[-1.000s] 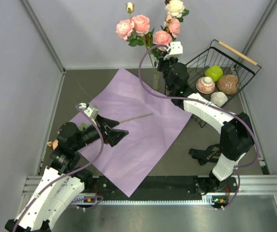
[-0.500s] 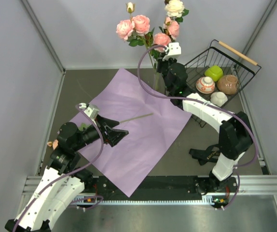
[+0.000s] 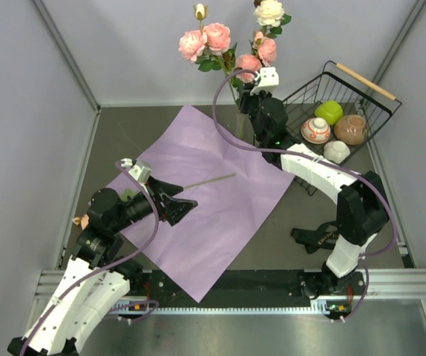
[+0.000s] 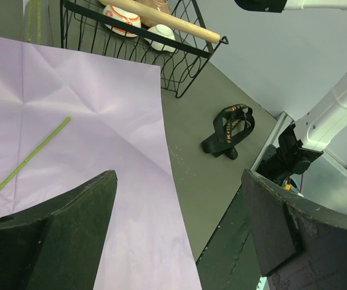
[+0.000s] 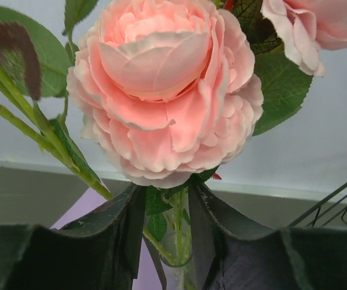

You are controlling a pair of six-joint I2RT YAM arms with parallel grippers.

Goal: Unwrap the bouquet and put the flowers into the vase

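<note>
Right tool (image 5: 166, 208) has loosened around one of the roses (image 3: 216, 35).

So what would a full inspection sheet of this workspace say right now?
Surface: dark grey table, largely covered by the flat pink-lilac paper sheet.
Job's things: the flowers stand in the clear vase at the back; one loose stem lies on the paper; the black ribbon lies on the table near the right arm's base.
Clutter: wire basket holding bowls and a brown pot.
Grippers: left gripper wide open and empty over the paper; right gripper slightly open around a rose stem, under a pink bloom.
Cables: purple cables loop along both arms, one close to the flowers.
Surroundings: grey walls on three sides.
</note>
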